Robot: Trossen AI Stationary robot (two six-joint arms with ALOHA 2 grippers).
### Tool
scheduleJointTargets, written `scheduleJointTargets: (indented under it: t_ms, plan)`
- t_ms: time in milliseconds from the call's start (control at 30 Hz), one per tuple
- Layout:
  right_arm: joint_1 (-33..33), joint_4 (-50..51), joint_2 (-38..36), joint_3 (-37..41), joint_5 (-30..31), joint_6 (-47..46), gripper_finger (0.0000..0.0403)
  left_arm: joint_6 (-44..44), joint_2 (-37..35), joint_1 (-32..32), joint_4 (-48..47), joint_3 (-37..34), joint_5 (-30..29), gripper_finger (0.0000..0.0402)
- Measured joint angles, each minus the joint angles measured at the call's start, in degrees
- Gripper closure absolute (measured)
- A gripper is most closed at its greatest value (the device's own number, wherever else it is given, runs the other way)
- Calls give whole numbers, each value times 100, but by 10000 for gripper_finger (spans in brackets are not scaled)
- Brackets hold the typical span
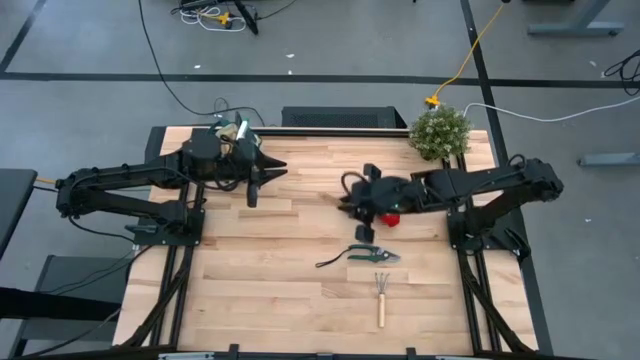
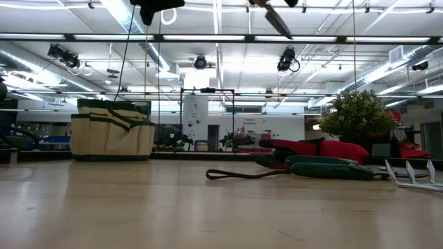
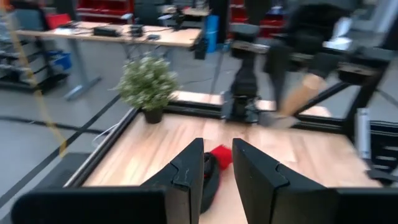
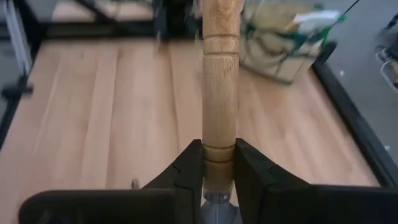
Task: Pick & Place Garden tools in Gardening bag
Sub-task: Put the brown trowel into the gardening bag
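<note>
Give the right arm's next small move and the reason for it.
Probably carry it across toward the gardening bag. The right gripper is shut on a wooden-handled tool held above the table, and the bag sits at the far corner, not yet beneath the tool.

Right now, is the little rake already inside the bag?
No, the rake lies on the table, far from the bag.

Bare table [image 1: 290,270] lies between gardening bag [image 1: 232,135] and pruning shears [image 1: 362,256].
</note>
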State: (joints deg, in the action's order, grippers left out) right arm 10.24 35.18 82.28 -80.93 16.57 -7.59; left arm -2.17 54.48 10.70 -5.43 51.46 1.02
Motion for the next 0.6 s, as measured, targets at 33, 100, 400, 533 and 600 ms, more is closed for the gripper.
scheduleJointTargets:
  t_ms: [33, 100, 400, 533, 600]
  plan:
    - [-59, -167, 0, 0, -3, 13, 337, 0, 0, 0, 57, 0, 128, 312]
    - [-154, -471, 0, 0, -3, 15, 337, 23, 0, 0, 218, 0, 370, 312]
    - [-461, -1623, 0, 0, -8, 250, 337, 134, 0, 0, 556, 0, 524, 312]
    - [-567, -2066, 0, 0, -8, 259, 337, 134, -1, -2, 679, 0, 526, 312]
    - [-616, -2254, 0, 0, -9, 301, 337, 124, 0, 0, 753, 0, 526, 312]
